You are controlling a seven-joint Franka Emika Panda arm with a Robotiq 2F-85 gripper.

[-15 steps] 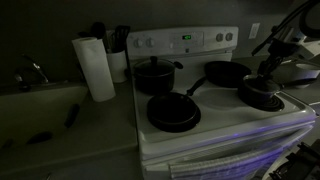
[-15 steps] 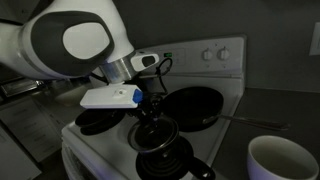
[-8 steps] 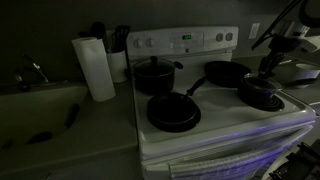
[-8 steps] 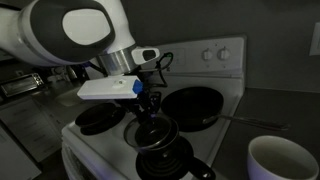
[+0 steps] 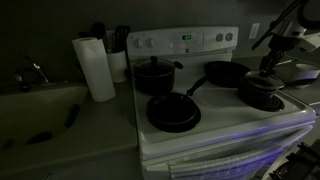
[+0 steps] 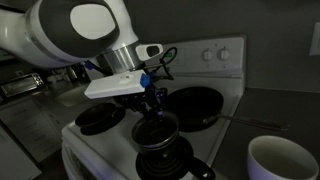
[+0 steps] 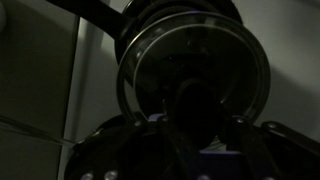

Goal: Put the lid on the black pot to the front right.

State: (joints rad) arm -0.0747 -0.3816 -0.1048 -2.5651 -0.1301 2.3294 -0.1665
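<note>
The scene is very dark. The small black pot point(image 5: 262, 97) stands on the stove's front right burner and also shows in an exterior view point(image 6: 157, 150). The round glass lid point(image 7: 150, 60) with its pale metal rim fills the wrist view and lies over the pot in an exterior view point(image 6: 156, 130). My gripper point(image 6: 154, 108) stands right above it, pointing down, and also shows in an exterior view point(image 5: 266, 72). The dark centre knob point(image 7: 195, 100) sits between my fingers, which appear closed on it. The pot's inside is hidden.
A wide black frying pan point(image 5: 173, 110) sits front left. A taller black pot point(image 5: 155, 75) stands behind it, and another pan point(image 5: 226, 72) is at the back right. A paper towel roll point(image 5: 95, 66) stands beside the stove. A white mug point(image 6: 280, 160) is near the camera.
My wrist has risen a little and tilted above the pot. The lid has risen with it, and the pot stays in about the same place.
</note>
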